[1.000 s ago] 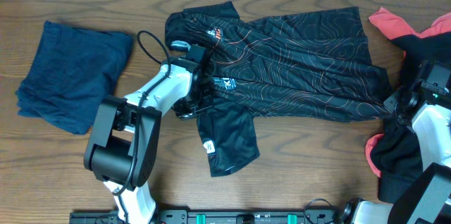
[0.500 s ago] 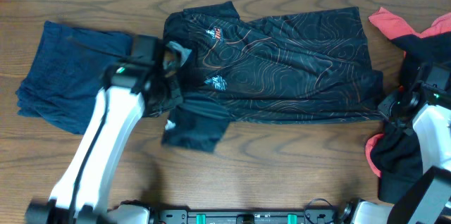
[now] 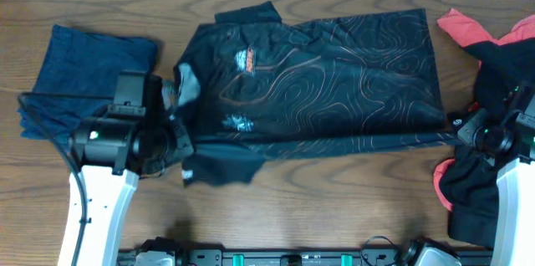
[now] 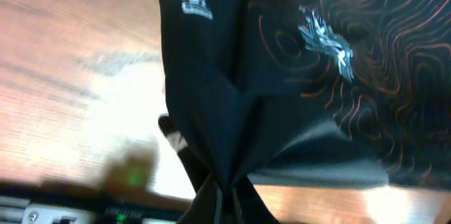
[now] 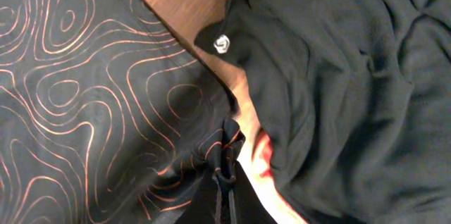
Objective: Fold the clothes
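The black jersey (image 3: pixel 334 78) with orange contour lines lies spread across the table's middle, lifted and stretched between both arms. My left gripper (image 3: pixel 180 145) is shut on its lower left edge; in the left wrist view the cloth (image 4: pixel 232 111) bunches into the jaws (image 4: pixel 227 203). My right gripper (image 3: pixel 460 130) is shut on the jersey's lower right corner; in the right wrist view the fabric (image 5: pixel 106 111) is pinched between the fingers (image 5: pixel 224 182).
A folded navy garment (image 3: pixel 84 82) lies at the left. A pile of black (image 3: pixel 501 57) and red (image 3: pixel 464 28) clothes sits at the right, under and beside the right arm; the black one (image 5: pixel 338 76) fills the right half of the right wrist view.
My left gripper has pulled the jersey's left side leftward and toward the front, flattening the loose flap. The right gripper has risen slightly, and the jersey is now stretched tighter.
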You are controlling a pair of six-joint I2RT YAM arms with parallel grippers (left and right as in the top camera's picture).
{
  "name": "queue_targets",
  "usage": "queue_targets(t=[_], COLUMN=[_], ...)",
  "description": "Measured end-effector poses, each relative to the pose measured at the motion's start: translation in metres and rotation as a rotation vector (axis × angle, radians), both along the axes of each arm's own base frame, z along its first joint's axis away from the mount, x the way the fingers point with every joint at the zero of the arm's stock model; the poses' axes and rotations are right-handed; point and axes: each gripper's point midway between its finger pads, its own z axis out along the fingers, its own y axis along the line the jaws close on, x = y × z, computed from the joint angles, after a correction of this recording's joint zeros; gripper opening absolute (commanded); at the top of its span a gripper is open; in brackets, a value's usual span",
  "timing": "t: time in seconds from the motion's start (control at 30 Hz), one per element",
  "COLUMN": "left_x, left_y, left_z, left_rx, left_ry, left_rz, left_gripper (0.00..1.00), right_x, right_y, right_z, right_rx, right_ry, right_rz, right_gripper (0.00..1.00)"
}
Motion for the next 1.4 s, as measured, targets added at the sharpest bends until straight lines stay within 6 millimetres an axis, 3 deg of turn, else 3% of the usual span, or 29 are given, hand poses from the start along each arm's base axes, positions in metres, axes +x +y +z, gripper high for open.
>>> queue_targets(t=[0.27,0.57,0.8,1.13,1.4], left_x=[-0.025,-0.002,-0.01,-0.051,-0.066], left_y=[0.018,0.019,0.019,0.017,0.018], left_z=[0.015,0.031,0.027,0.014,0.011], left_rx=[0.034,0.033,0.036,0.027,0.033], left_ry=[-0.037,-0.184,-0.15,0.027,0.091], left_rz=[0.054,0.061,0.06,0.051,0.051], left_gripper=[0.06,0.06,0.06,0.06,0.06], right_x=[-0.014,-0.006,-0.011,-0.042,-0.057], right_y=[0.006,0.003,0.005,0.015,0.018], right_z=[0.014,0.037,0.033,0.014,-0.001], right_rx=[-0.012,-0.061,-0.053,-0.006,0.02], right_ry=[-0.022,-0.131,-0.102,0.047,0.16], right_rz=[0.003,0.006,0.013,0.006,0.001], right_gripper=[0.01,0.01,0.01,0.01,0.01])
